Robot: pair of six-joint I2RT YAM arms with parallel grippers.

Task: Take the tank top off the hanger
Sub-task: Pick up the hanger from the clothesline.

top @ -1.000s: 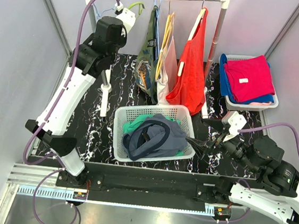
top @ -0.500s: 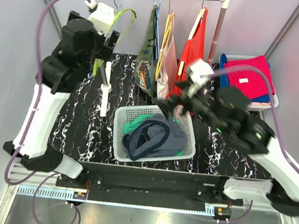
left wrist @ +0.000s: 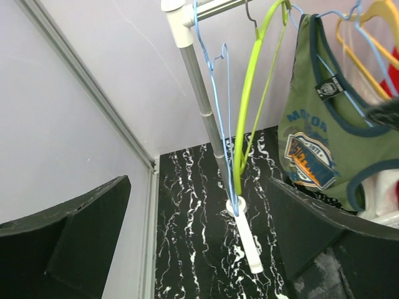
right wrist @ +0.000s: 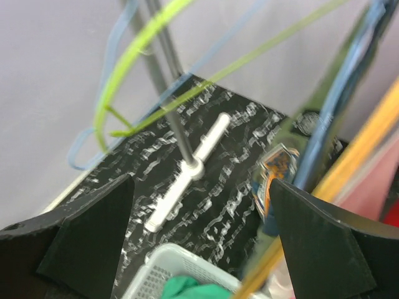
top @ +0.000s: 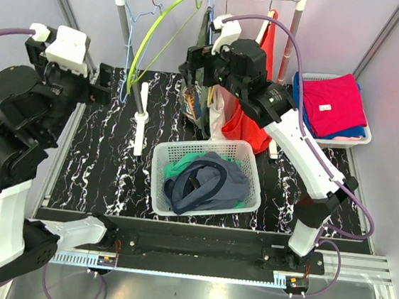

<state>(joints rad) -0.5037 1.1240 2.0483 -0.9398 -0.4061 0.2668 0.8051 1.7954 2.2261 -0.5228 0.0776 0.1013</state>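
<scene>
Jaws wide and empty, left pincer point(left wrist: 199, 184) faces empty lime green and blue hangers; right pincer point(right wrist: 201, 182), likewise spread, hovers near green tank top.

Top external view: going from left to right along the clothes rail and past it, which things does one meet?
Blue wire hanger → lime green hanger → green tank top → red tank top → white basket of folded clothes.

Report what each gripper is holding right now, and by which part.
Nothing is held. The left gripper and the right gripper are both open, with nothing between their fingers. The green tank top hangs ungripped.
</scene>
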